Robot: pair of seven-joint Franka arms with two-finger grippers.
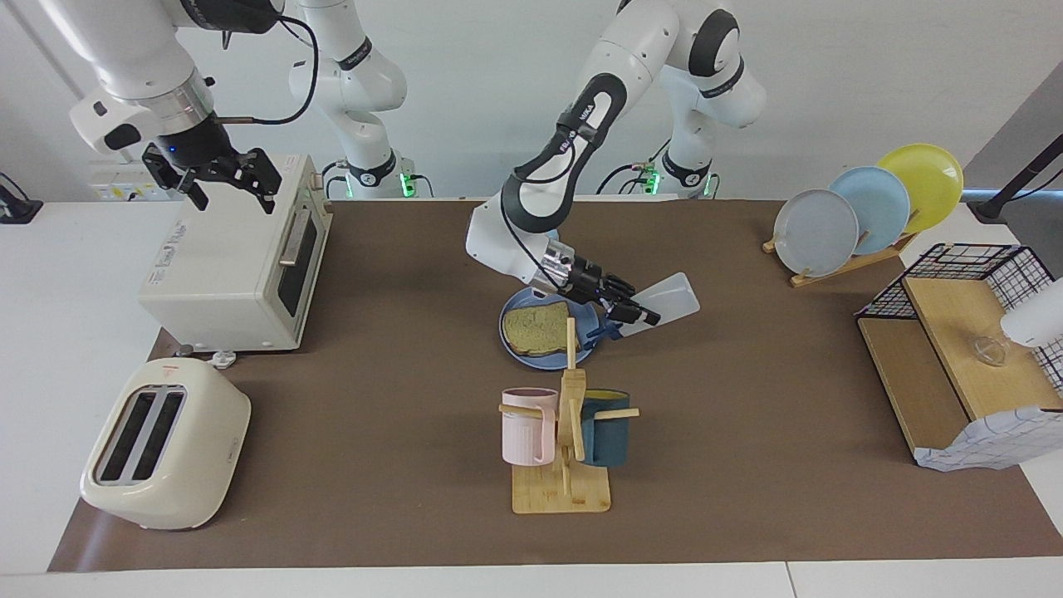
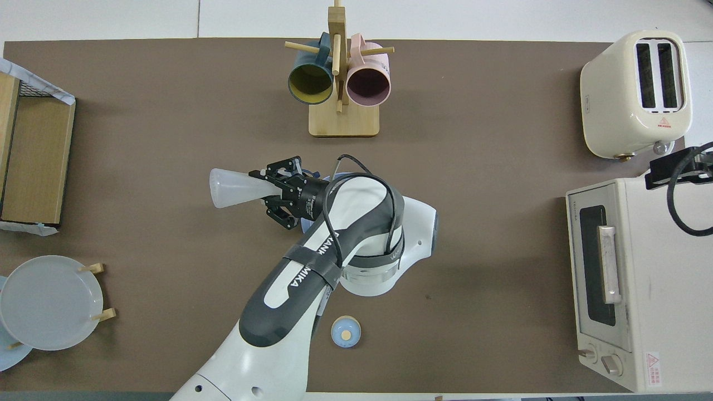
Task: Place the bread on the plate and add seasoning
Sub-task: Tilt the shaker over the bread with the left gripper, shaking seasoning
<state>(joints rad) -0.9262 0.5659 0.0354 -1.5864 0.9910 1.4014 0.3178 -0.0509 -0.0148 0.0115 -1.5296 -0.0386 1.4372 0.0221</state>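
The bread [image 1: 538, 328] lies flat on the blue plate [image 1: 581, 349] in the middle of the table. My left gripper [image 1: 638, 314] is shut on the seasoning [image 1: 669, 299], a whitish bottle. The bottle is tilted, with its dark blue cap [image 1: 601, 331] pointing down over the plate's rim on the side toward the left arm's end of the table. In the overhead view the left gripper [image 2: 267, 188] and the seasoning [image 2: 234, 188] show, but the arm hides the bread and nearly all of the plate. My right gripper [image 1: 222, 176] waits open over the toaster oven [image 1: 232, 257].
A wooden mug rack [image 1: 563, 465] with a pink and a teal mug stands just farther from the robots than the plate. A small blue-domed bell [image 2: 345, 332] sits nearer the robots. A toaster [image 1: 166, 444], a plate rack [image 1: 864, 208] and a wire shelf [image 1: 963, 357] stand at the table's ends.
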